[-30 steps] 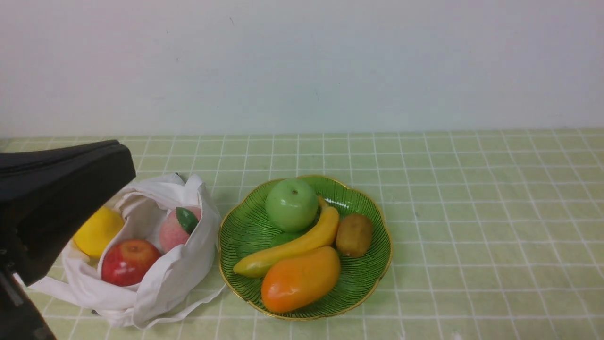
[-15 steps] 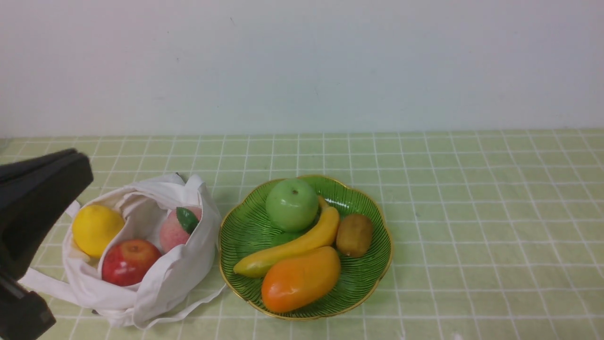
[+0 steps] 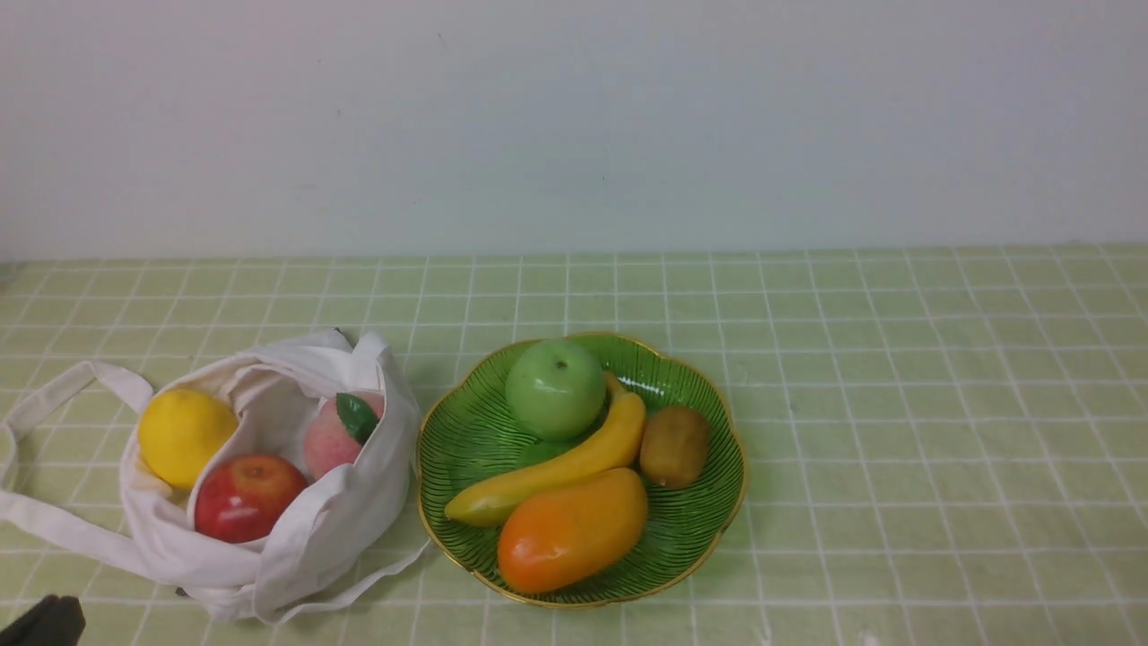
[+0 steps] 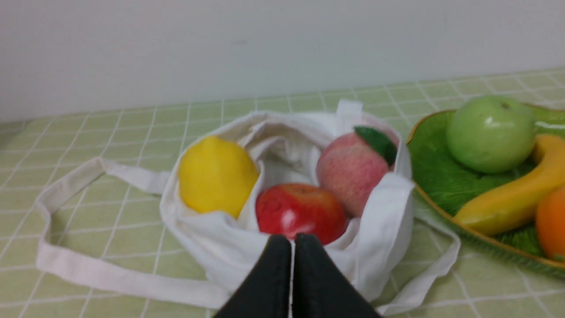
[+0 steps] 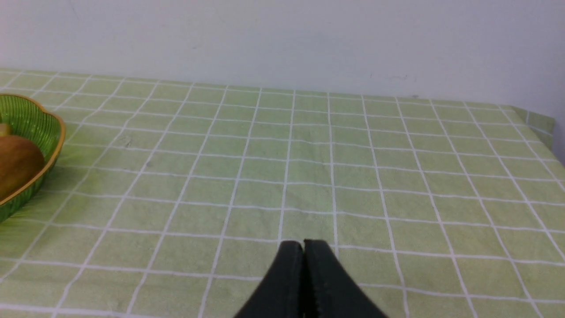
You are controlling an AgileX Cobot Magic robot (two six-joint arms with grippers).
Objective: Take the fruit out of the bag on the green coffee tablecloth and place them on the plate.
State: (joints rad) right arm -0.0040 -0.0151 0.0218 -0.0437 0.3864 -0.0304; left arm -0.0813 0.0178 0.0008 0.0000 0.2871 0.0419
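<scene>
The white bag (image 3: 305, 529) lies open on the green checked tablecloth (image 3: 897, 404), left of the green gold-rimmed plate (image 3: 448, 431). In the bag lie a yellow lemon (image 3: 184, 435), a red apple (image 3: 247, 498) and a pink peach (image 3: 336, 435). On the plate lie a yellow banana (image 3: 556, 467), a green apple (image 3: 554, 388), a kiwi (image 3: 674, 446) and an orange mango (image 3: 572, 529). My left gripper (image 4: 292, 240) is shut and empty, held above the table, well short of the bag (image 4: 384, 212) and the red apple (image 4: 300, 212). My right gripper (image 5: 303, 244) is shut and empty over bare cloth.
The bag's long strap (image 3: 54, 395) loops out to the left on the cloth. A white wall (image 3: 574, 126) stands behind the table. The cloth's far right edge (image 5: 536, 121) shows in the right wrist view, with the plate's rim (image 5: 57, 132) at that view's left.
My left arm has drawn back down and to the left, almost out of the front view, uncovering the lemon and the bag's strap. The fruit and plate have not moved.
</scene>
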